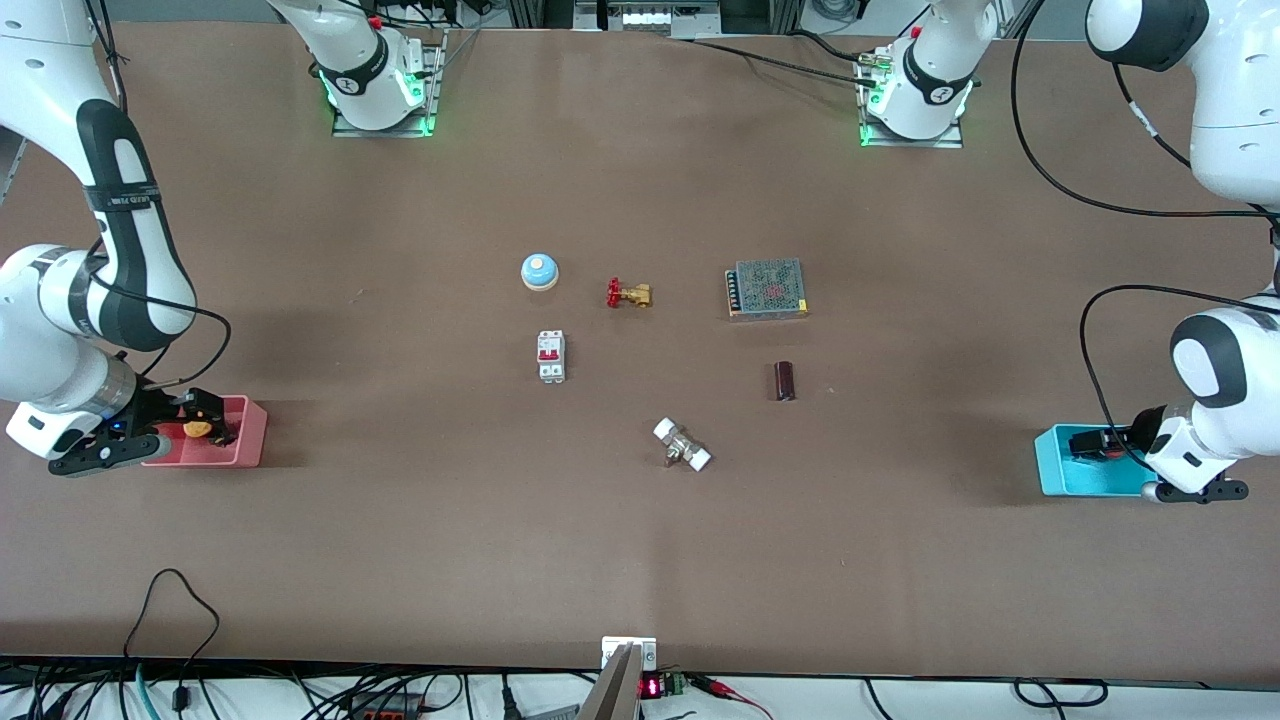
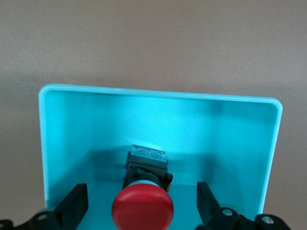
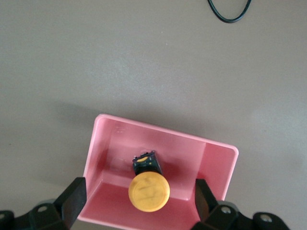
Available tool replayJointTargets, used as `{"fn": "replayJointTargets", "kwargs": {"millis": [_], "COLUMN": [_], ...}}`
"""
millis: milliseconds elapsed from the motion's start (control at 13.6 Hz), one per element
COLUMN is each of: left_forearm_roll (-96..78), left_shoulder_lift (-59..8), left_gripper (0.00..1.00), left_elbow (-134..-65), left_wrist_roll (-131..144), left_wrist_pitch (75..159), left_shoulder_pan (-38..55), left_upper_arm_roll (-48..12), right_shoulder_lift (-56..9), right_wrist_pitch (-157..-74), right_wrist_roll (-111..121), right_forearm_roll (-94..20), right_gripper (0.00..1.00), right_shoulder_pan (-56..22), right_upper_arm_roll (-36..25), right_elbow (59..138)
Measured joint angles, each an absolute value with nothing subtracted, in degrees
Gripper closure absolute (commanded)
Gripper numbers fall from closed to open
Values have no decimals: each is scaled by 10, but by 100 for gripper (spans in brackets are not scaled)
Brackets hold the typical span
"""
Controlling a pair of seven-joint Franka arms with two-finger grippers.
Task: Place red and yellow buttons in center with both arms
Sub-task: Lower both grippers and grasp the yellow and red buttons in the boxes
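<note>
Two buttons: red button (image 2: pixel 142 209), yellow button (image 3: pixel 148 192), each binned.

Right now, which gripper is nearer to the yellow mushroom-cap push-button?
Right. The right gripper hangs over the pink square bin holding the yellow mushroom-cap push-button, jaws open. The left gripper is over the cyan square bin.

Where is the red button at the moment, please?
The red button lies in the cyan bin at the left arm's end of the table, between the open fingers of the left gripper.
</note>
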State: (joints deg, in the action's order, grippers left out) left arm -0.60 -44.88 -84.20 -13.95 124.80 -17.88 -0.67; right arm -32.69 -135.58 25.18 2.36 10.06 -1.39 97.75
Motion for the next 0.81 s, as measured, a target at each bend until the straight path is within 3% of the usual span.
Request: {"fn": "replayJointTargets", "kwargs": {"millis": [74, 369, 516, 664, 811], "left_forearm_roll": [-6, -6, -6, -6, -6], "left_shoulder_lift": [-449, -449, -449, -448, -447], "left_gripper": [10, 50, 65, 70, 71], "left_elbow": [-842, -846, -850, -850, -850], "left_wrist_roll": [-144, -170, -183, -188, -190], "left_wrist_pitch": [1248, 1247, 1245, 1233, 1224], "left_shoulder_pan": [-179, -179, -179, -179, -178], "left_upper_arm_roll": [-7, -5, -1, 0, 0], "right_shoulder_lift": [-331, -345, -351, -355, -357], "right_wrist_pitch": [-1364, -1388, -1392, -1393, -1393], "right_wrist_roll": [252, 252, 252, 252, 252], "right_forearm_roll": [24, 24, 24, 24, 24], "right_gripper": [0, 0, 3, 4, 11], "right_shoulder_pan": [102, 109, 110, 110, 110], "right_upper_arm_roll": [-14, -14, -14, -12, -12], "right_elbow": [979, 979, 979, 980, 980]}}
